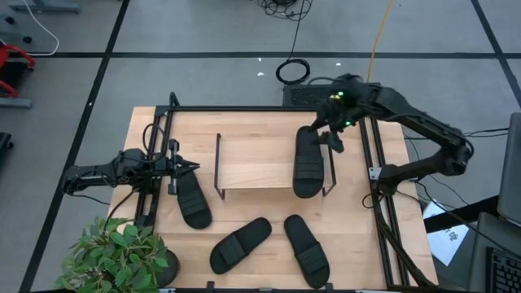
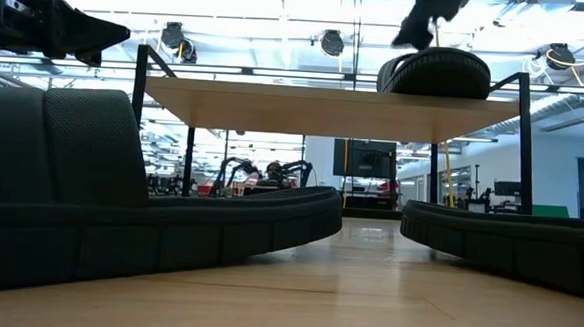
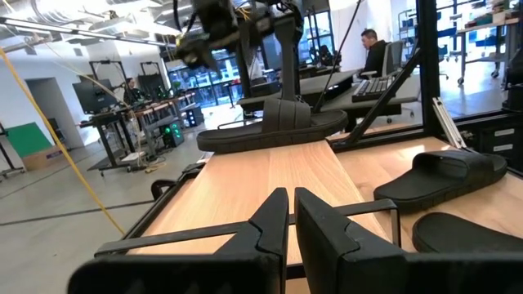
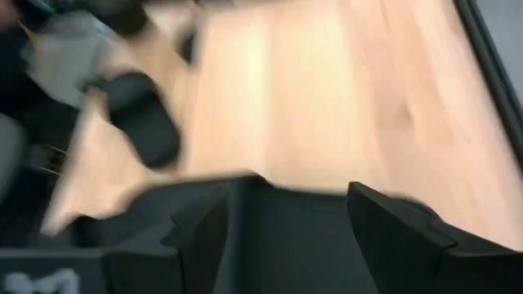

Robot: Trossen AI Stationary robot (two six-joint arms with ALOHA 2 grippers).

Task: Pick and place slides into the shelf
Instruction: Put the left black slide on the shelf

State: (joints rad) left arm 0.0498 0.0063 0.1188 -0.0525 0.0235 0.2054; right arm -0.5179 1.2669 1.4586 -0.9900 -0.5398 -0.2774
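Right gripper (image 1: 329,138), jaws wide, hovers above a slide (image 1: 308,161) lying on the shelf (image 1: 252,161). Left gripper (image 1: 181,167), jaws nearly shut, waits beside another slide (image 1: 192,199). I judge slides light, flexible; grip the ribbed strap.

The shelf (image 1: 256,161) stands mid-table, and one slide (image 1: 308,161) lies on its top plank at the end nearer my right arm, with my right gripper (image 1: 329,135) over that slide's far end, fingers spread. My left gripper (image 1: 184,167), fingers together, sits beside the shelf's opposite end, above a second slide (image 1: 190,198) on the table (image 1: 350,220). In front of the shelf, toward the table's near edge, two more slides (image 1: 240,244) (image 1: 306,250) lie side by side, and a potted plant (image 1: 122,257) stands beyond them at the near corner on my left arm's side.
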